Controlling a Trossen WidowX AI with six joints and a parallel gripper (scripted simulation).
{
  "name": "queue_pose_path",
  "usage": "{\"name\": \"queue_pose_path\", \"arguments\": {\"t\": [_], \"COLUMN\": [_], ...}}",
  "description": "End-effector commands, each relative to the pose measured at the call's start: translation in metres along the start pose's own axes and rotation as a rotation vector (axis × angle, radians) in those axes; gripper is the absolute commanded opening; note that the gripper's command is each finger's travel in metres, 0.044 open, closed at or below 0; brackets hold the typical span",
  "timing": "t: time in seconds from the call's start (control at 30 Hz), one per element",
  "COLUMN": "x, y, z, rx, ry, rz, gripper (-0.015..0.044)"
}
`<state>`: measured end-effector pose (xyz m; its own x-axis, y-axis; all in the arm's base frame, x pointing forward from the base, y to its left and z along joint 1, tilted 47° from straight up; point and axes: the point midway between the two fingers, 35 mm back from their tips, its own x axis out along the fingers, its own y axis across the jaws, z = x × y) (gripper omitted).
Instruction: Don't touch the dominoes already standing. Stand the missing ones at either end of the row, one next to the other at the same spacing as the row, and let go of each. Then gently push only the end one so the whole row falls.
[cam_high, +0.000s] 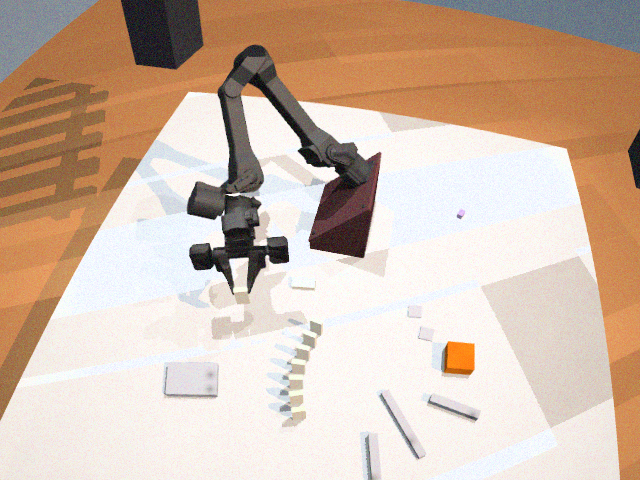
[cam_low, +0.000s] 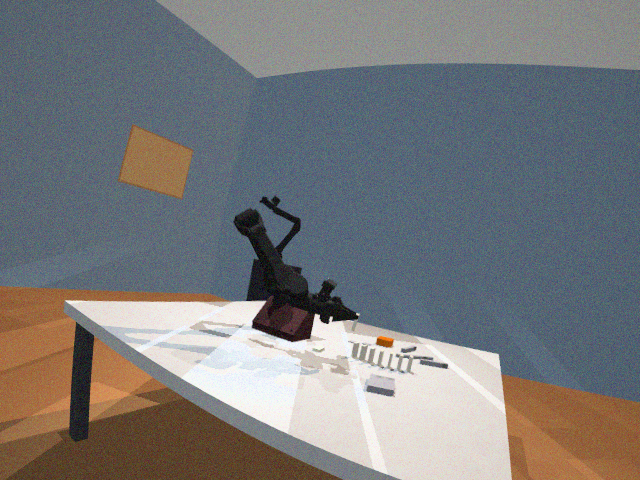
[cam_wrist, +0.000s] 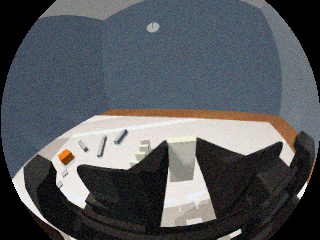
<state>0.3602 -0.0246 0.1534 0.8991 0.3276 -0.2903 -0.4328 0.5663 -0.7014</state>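
My gripper (cam_high: 241, 290) (cam_low: 357, 316) (cam_wrist: 180, 143) is shut on a pale domino (cam_high: 241, 297) (cam_low: 355, 325) (cam_wrist: 181, 165). The held domino hangs roughly upright from the fingertips, above the table. Several pale dominoes (cam_high: 295, 383) (cam_low: 381, 358) (cam_wrist: 142, 150) stand in a curved row. In the top view the held domino is beyond the row's far end, up and to the left of it. Another pale domino (cam_high: 302, 283) (cam_low: 318, 348) lies flat between the row's far end and the arm's base. In the wrist view the left finger hides part of the row.
A grey flat box (cam_high: 190, 379) (cam_low: 381, 385) lies left of the row in the top view. To the right are an orange block (cam_high: 459, 357) (cam_low: 384, 341) (cam_wrist: 65, 157), grey bars (cam_high: 402, 423) (cam_wrist: 102, 146) and small pale tiles (cam_high: 414, 311). The dark red base (cam_high: 343, 222) (cam_low: 284, 322) stands behind.
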Motion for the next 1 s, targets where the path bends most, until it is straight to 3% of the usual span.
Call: {"name": "queue_pose_path", "arguments": {"t": [0.0, 0.97], "x": [0.0, 0.017], "y": [0.0, -0.002], "z": [0.001, -0.09], "rx": [-0.006, -0.004], "ry": [-0.006, 0.003], "rz": [0.002, 0.004], "gripper": [0.0107, 0.0107]}}
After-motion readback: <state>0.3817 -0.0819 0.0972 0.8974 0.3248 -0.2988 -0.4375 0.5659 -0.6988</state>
